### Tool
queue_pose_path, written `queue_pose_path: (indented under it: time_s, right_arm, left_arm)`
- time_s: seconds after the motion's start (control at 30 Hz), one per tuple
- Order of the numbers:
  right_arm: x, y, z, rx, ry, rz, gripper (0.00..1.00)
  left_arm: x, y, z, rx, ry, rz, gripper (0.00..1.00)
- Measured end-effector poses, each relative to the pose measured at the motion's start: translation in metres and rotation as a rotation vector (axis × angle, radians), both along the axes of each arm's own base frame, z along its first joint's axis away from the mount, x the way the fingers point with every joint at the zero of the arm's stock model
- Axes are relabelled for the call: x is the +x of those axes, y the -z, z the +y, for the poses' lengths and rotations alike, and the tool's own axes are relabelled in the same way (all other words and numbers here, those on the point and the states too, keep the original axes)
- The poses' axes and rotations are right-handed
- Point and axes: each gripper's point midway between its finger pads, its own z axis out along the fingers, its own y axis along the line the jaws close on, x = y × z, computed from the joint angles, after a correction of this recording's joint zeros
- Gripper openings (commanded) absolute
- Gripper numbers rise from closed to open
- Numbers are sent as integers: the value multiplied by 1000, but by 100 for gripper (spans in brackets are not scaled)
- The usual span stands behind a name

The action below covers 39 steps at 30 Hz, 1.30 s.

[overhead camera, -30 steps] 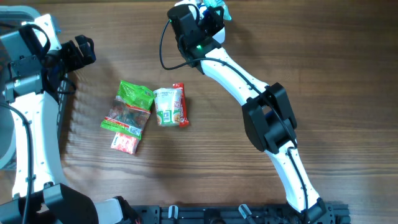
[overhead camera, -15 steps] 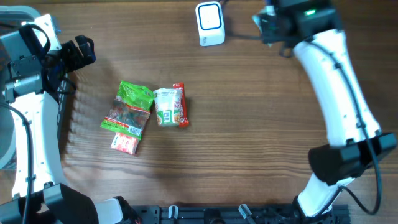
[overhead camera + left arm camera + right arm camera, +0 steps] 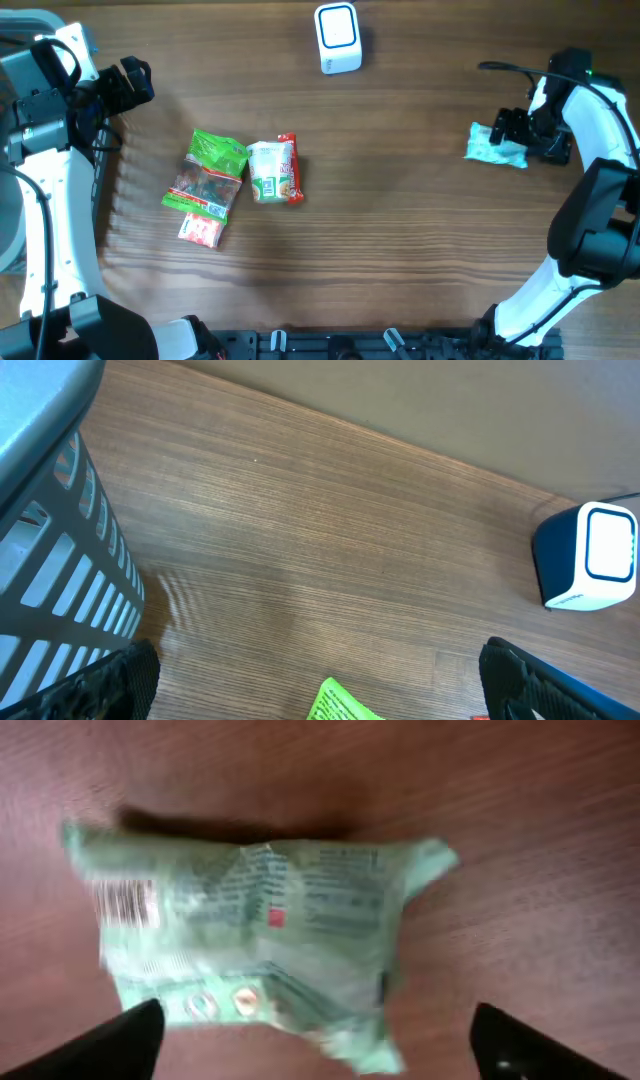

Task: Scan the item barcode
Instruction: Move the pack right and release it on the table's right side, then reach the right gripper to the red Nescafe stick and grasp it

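- The right gripper (image 3: 318, 1042) stands wide open over the right side of the table (image 3: 400, 240); its dark fingertips (image 3: 128, 1038) sit at the two bottom corners of the right wrist view, far apart; it has hold of nothing
- The teal packet (image 3: 262, 940), the task's item, lies flat on the wood just ahead of that gripper, within the span of the jaws; neither fingertip appears to touch it; the wrist view is blurred, so its print cannot be read
- A barcode (image 3: 124, 902) faces up near one end of the teal packet; small round marks show along the edge nearest the camera
- The scanner (image 3: 338, 38), a small white box with a blue-framed window, stands at the far edge of the table near the middle; the teal packet is well apart from it, off to the right
- The left gripper (image 3: 320, 682) is also wide open and empty; it hangs above bare wood at the left side, close to the grey slatted basket (image 3: 60, 560)
- Three more packets lie left of the table's middle: a green packet (image 3: 208, 170), a white-and-green packet (image 3: 266, 170) just beside it, and a red stick packet (image 3: 291, 168) touching the white-and-green packet's right edge
- A small red-and-white packet (image 3: 200, 230) lies at the near end of the green packet, touching it or tucked under it; which of the two cannot be told
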Motion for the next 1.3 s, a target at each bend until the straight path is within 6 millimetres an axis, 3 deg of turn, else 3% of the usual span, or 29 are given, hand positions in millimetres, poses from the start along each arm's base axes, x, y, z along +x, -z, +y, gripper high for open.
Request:
queue_pose_path:
  time_s: [0.07,0.1,0.2,0.27,0.4,0.47,0.5,0.57,0.7,0.87,0.97,1.03,1.23,1.3]
  right_arm:
    - [2,-16,-1,-4,1,2,100]
    - [13,-46,-5,-21,1,-51,100]
    - [20,-101,2,-3,-6,-175,100]
    - [19,-137,30,125,-36,-284,99]
    - [14,-150,84,400,-94,-304,95]
    - [12,-150,125,468,-179,-282,94]
    - [7,-146,160,502,-262,-253,91]
    - [3,-139,208,529,-388,-247,91]
    - [-22,-114,323,580,-632,-254,91]
    - [-56,-82,401,547,-703,-276,91]
    - [-74,-71,427,527,-742,-288,91]
    - [-78,-66,433,502,-737,-293,91]
    - [-76,-64,432,468,-724,-306,92]
    - [-74,-63,430,453,-717,-312,98]
  left_arm:
    - [0,0,0,1,0,-1,100]
    - [0,0,0,0,0,-1,100]
    - [0,0,0,0,0,0,100]
    - [0,0,0,0,0,0,100]
    - [0,0,0,0,0,-1,100]
    - [0,0,0,0,0,-1,100]
    - [0,0,0,0,0,0,100]
    - [0,0,0,0,0,0,100]
    - [0,0,0,0,0,-1,100]
    - [0,0,0,0,0,0,100]
    - [0,0,0,0,0,0,100]
    - [0,0,0,0,0,0,100]
    - [0,0,0,0,0,0,100]
    - [0,0,0,0,0,0,100]
